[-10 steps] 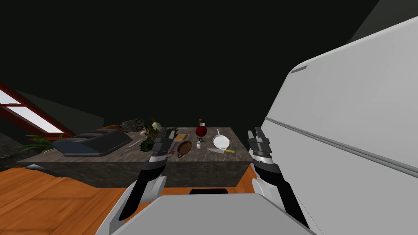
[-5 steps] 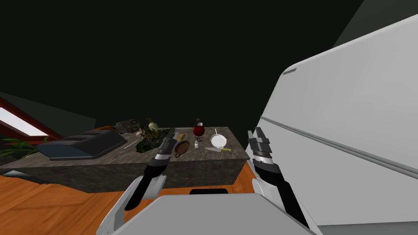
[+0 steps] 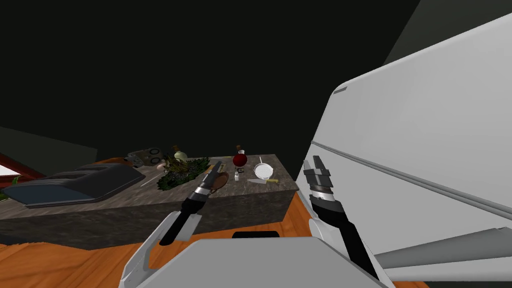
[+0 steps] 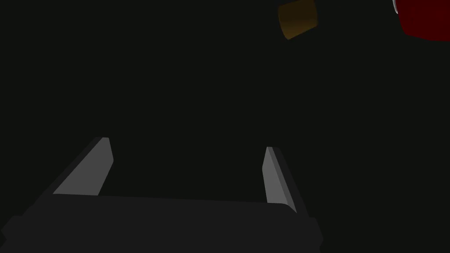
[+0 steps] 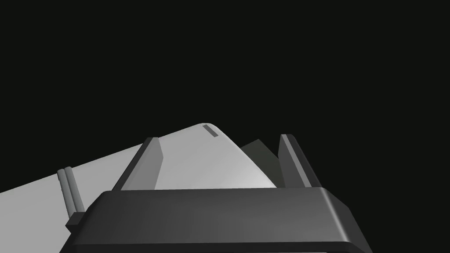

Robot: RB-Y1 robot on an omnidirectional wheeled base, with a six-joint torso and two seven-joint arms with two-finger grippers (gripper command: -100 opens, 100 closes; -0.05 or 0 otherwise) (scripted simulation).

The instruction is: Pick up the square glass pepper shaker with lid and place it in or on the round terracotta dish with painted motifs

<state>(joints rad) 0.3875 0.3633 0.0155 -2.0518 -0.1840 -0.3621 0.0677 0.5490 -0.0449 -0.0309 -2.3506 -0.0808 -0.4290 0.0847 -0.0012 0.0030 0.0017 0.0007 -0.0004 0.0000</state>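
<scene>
The pepper shaker (image 3: 236, 175) stands upright, small and pale, just left of centre in the head view. The round brown dish (image 3: 222, 179) is close on its left, a white round pan (image 3: 263, 171) is to its right, and a red bottle (image 3: 240, 160) is just behind it.

The left gripper (image 3: 216, 166) hovers over the dish's left side, short of the shaker. Its 2 fingers are spread wide and hold nothing. In its wrist view the bottle's cork (image 4: 298, 17) sits at the upper right, so the hand looks aimed left of the shaker.

To do the reach well, the hand should probably swing right and drop. It can then straddle the square body below the lid and close on 2 flat faces, keeping clear of the bottle and the dish's rim.

The right gripper (image 3: 317, 164) is raised at the right of the frame beside a white fridge (image 3: 425, 140), with its fingers apart and empty.

The dark stone counter (image 3: 125, 207) also carries a knife (image 3: 264, 181), leafy greens (image 3: 182, 172) and a dark toaster (image 3: 75, 182) at the left. An orange wood floor (image 3: 60, 265) lies below, and a black area lies beyond.
</scene>
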